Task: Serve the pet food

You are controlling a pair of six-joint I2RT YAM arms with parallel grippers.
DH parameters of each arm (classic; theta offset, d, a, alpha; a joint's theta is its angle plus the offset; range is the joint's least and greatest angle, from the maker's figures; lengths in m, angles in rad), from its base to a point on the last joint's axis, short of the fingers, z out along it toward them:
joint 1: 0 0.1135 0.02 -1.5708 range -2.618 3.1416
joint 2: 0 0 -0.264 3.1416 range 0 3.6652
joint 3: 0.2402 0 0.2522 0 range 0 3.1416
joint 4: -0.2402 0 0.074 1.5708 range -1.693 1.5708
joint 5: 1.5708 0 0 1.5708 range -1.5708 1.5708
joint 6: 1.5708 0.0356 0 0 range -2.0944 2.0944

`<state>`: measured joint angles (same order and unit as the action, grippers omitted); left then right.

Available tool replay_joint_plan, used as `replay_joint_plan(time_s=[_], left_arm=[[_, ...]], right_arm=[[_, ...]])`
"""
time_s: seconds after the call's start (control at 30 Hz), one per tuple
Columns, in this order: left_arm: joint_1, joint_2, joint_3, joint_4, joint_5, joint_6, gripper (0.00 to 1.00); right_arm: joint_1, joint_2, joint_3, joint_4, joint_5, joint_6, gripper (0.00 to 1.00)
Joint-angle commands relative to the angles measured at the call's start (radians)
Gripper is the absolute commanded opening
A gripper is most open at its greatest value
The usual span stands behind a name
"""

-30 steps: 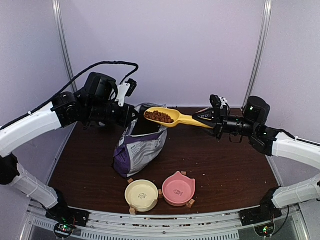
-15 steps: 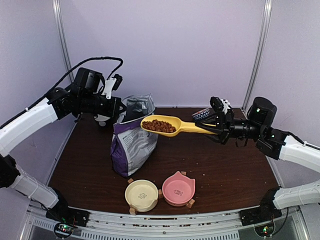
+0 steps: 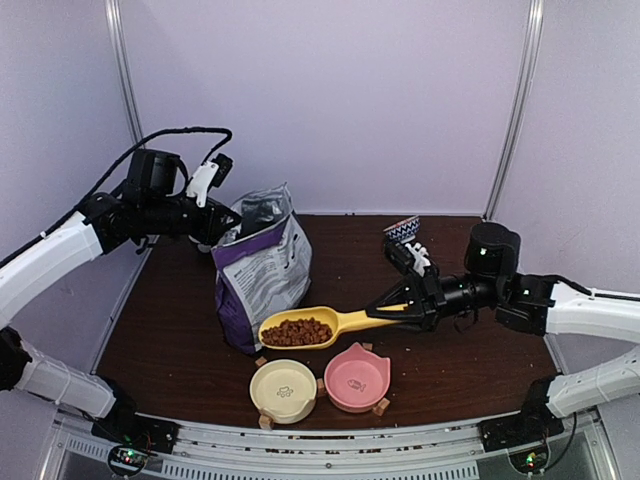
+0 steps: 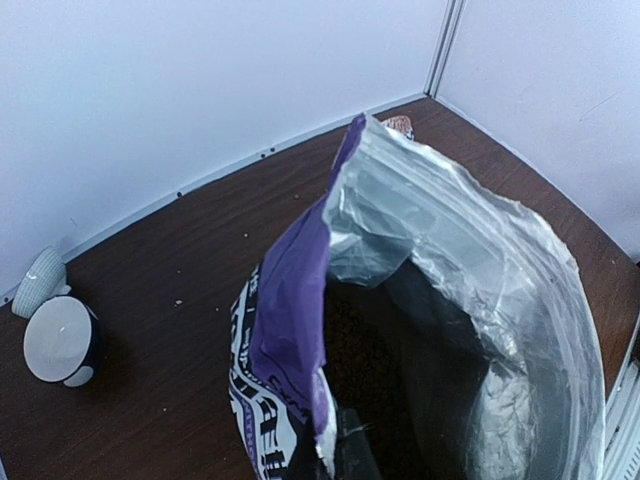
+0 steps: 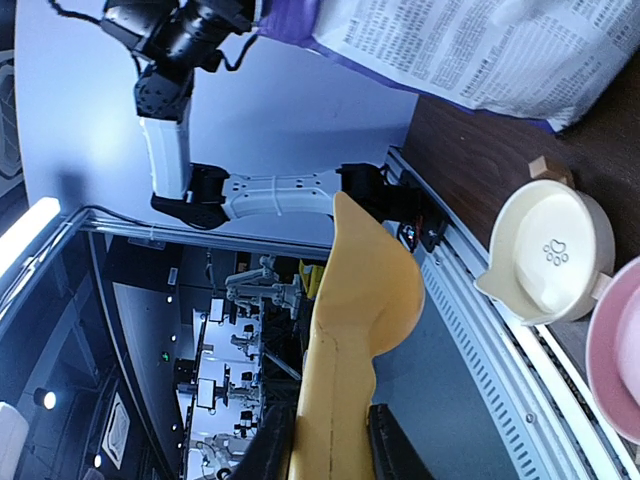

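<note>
The purple pet food bag (image 3: 262,270) stands open at the table's middle left. My left gripper (image 3: 224,222) is shut on the bag's top rim (image 4: 325,425) and holds it up; dark kibble shows deep inside (image 4: 370,360). My right gripper (image 3: 408,305) is shut on the handle of the yellow scoop (image 3: 320,325), whose bowl is full of brown kibble (image 3: 297,331) just above and behind the cream bowl (image 3: 283,389). The pink bowl (image 3: 356,379) sits to its right. In the right wrist view only the scoop's underside (image 5: 350,330) shows, with the cream bowl (image 5: 545,250) beyond.
A small patterned cup (image 3: 402,230) stands at the back right. A round white and dark cup (image 4: 60,342) and a pale shell-like object (image 4: 38,280) sit on the table in the left wrist view. Both bowls rest in small wooden holders near the front edge.
My right gripper has carried the full scoop down and forward from beside the bag's mouth to just above the cream bowl. My left gripper has pulled the bag's rim back, standing the bag more upright.
</note>
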<state>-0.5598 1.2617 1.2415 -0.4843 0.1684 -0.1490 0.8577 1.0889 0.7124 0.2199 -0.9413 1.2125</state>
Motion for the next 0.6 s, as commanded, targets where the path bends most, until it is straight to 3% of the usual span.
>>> replay_joint_plan(time_s=[0.0, 0.57], left_arm=[[0.018, -0.05, -0.052, 0.155, 0.03, 0.052, 0.0], [0.018, -0.048, -0.069, 0.145, 0.086, 0.034, 0.0]], right_arm=[[0.004, 0.05, -0.036, -0.026, 0.015, -0.071, 0.14], [0.005, 0.189, 0.098, -0.404, 0.082, -0.338, 0.14]])
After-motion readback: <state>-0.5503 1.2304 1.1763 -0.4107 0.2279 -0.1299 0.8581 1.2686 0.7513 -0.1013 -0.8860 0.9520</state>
